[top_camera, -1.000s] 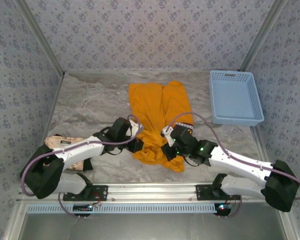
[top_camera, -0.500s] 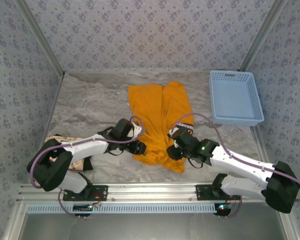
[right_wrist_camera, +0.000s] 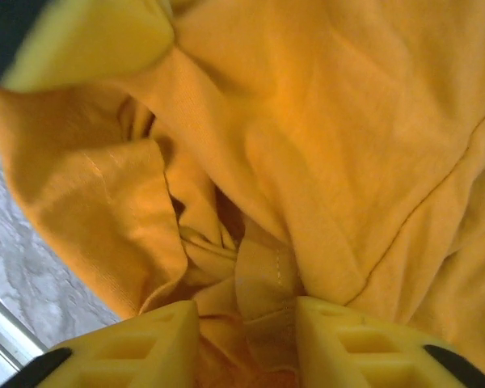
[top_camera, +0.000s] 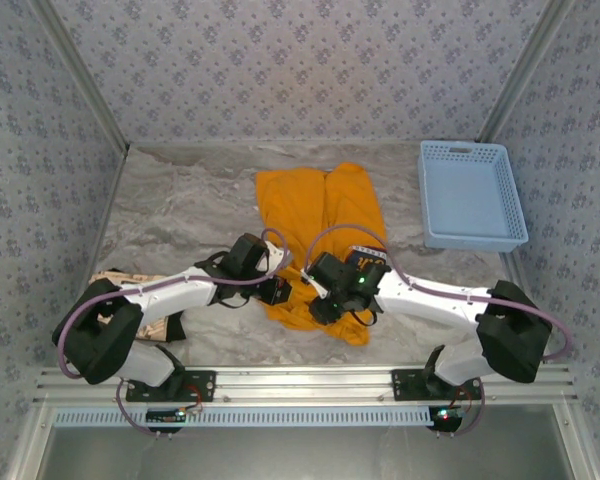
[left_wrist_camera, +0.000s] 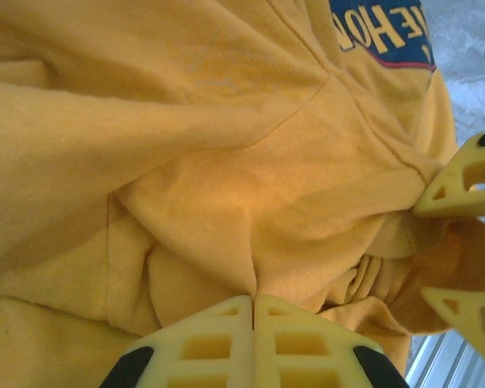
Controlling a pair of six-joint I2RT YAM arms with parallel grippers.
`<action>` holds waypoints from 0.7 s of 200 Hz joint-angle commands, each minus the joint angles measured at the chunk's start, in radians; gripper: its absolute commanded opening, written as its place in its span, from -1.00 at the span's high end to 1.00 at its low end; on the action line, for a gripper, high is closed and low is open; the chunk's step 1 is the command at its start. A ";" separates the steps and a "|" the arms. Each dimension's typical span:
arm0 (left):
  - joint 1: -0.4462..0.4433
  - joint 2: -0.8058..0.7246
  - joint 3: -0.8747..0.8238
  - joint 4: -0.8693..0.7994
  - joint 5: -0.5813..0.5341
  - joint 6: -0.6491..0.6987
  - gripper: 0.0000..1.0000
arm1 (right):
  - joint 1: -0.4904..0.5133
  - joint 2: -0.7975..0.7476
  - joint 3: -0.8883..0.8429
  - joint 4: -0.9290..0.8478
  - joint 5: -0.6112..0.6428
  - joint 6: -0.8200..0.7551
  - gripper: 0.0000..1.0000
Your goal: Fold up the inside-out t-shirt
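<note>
The inside-out t-shirt [top_camera: 320, 215] is spread on the grey marbled table [top_camera: 180, 210], enclosed by patterned walls [top_camera: 300, 60]. The left gripper [left_wrist_camera: 252, 301] is pressed shut at its bunched near edge; the right gripper [right_wrist_camera: 246, 311] is held apart around a fold.

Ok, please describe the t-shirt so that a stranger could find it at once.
Look at the grey marbled table from above. In its middle, stretching from the far side toward the near edge, lies the orange-yellow t-shirt. It is the only bright soft thing: the blue basket on the right is rigid, the beige cloth at the left is pale.
</note>
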 commanded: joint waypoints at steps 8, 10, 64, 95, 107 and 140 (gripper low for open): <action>0.034 -0.003 -0.007 0.076 0.098 -0.064 1.00 | 0.014 -0.011 0.007 -0.119 0.023 0.107 0.14; 0.036 -0.001 -0.008 0.082 0.103 -0.068 1.00 | 0.015 -0.010 0.008 -0.122 0.026 0.111 0.14; 0.043 0.029 0.006 0.088 0.165 -0.059 0.98 | 0.002 -0.013 0.025 -0.211 0.120 0.180 0.04; 0.048 0.030 -0.001 0.110 0.209 -0.051 0.93 | 0.002 0.018 0.013 -0.174 0.112 0.171 0.27; 0.049 0.027 -0.002 0.105 0.212 -0.054 0.90 | 0.003 0.019 0.017 -0.160 0.113 0.164 0.54; 0.059 0.025 -0.015 0.132 0.221 -0.063 0.79 | 0.002 -0.044 0.013 -0.108 0.098 0.088 0.87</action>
